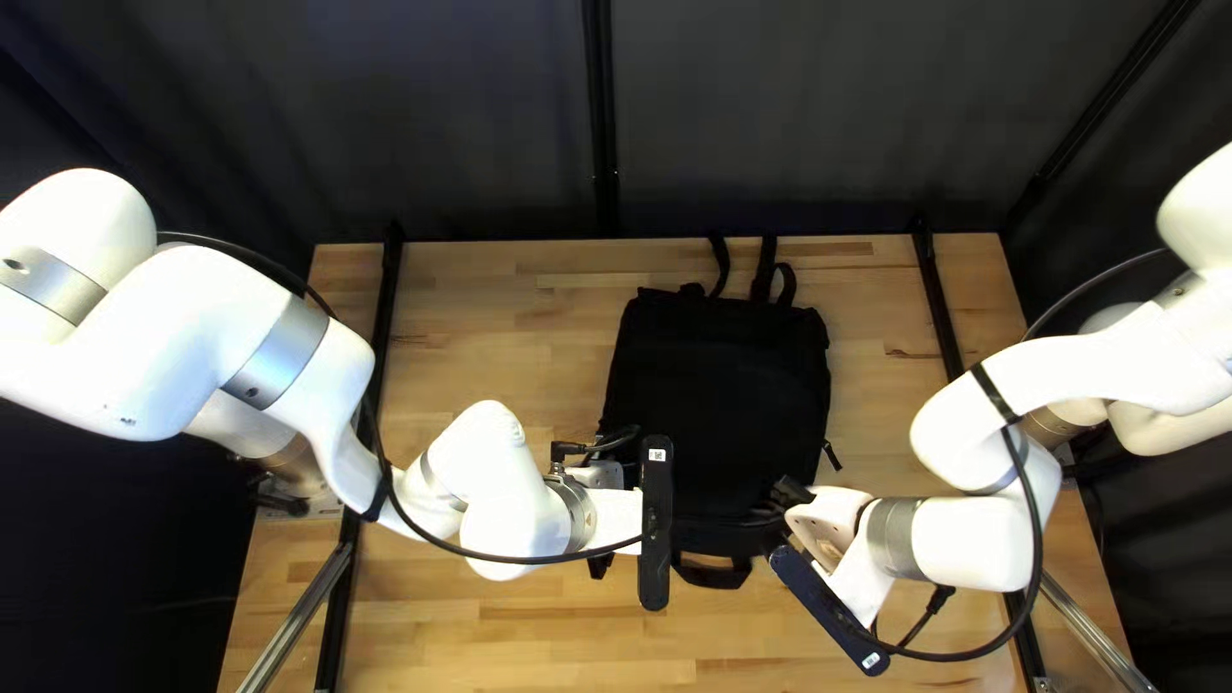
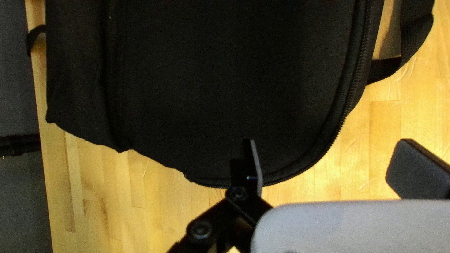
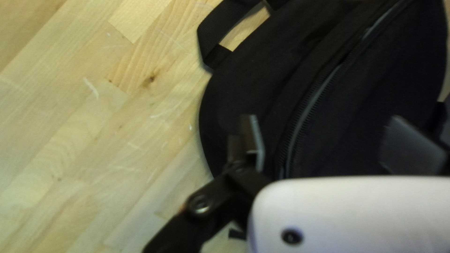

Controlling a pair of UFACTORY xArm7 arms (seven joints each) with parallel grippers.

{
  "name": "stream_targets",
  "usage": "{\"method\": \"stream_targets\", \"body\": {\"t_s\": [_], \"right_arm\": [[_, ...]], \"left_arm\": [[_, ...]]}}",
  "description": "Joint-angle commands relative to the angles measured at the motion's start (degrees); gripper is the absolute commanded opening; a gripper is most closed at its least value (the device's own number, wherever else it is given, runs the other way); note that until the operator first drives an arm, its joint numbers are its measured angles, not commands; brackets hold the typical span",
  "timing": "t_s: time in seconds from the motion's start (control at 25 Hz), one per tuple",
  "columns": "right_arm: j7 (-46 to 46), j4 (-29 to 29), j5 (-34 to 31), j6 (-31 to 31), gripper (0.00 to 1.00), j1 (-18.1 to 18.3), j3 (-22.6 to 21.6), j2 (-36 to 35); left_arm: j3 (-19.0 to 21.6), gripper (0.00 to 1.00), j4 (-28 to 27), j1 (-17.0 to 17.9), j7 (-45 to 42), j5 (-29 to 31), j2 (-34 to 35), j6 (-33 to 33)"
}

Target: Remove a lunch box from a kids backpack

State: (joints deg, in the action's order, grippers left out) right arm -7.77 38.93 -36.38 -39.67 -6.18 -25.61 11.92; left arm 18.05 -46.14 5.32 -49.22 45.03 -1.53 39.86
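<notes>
Plainly, black backpack (image 1: 719,385) lying flat, inside hidden; left end effector (image 1: 601,478), right end effector (image 1: 788,494) both spread.

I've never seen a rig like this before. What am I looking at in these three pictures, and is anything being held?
You are looking at a robot with two white arms, the left arm and the right arm. The top left view looks down at a slant from above the near edge of a wooden table. The other two come from cameras on the wrists, each looking along its own end effector, which has two black fingers.

On the table lies a black backpack, with a zipper curving round its edge. Nothing is held: the left end effector and the right end effector both stand open by the bag. No lunch box shows in any picture.
</notes>
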Motion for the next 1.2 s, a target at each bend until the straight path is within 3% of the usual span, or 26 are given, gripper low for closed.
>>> {"method": "stream_targets", "body": {"t_s": [0.04, 0.2, 0.36, 0.52, 0.72, 1.2], "right_arm": [[9.94, -1.05, 7.88, -5.28, 1.00, -2.68, 4.25, 7.16], [16.55, -3.06, 12.28, -9.41, 1.00, -4.35, 7.89, 13.45], [17.71, -4.61, 13.81, -10.69, 1.00, -5.20, 8.66, 16.29], [16.38, -6.60, 14.07, -8.77, 1.00, -5.50, 8.26, 16.16], [15.67, -9.91, 14.50, -5.99, 1.00, -5.76, 8.67, 17.02], [13.72, -14.51, 15.52, -3.08, 1.00, -6.36, 8.78, 19.39]], "left_arm": [[0.00, 1.00, 0.00, 0.00, 0.00, 0.00, 0.00, 0.00], [0.00, 1.00, 0.00, 0.00, 0.00, 0.00, 0.00, 0.00], [-0.25, 1.00, -0.76, -0.29, 0.36, -0.30, -0.70, -0.63], [-1.77, 1.00, -5.43, -2.76, 7.95, -0.98, -4.76, -4.12], [-3.45, 1.00, -6.03, -4.79, 10.15, 0.63, -6.06, -8.47], [-2.45, 1.00, -10.53, -2.83, 6.86, 1.47, -11.51, -10.35]]}}
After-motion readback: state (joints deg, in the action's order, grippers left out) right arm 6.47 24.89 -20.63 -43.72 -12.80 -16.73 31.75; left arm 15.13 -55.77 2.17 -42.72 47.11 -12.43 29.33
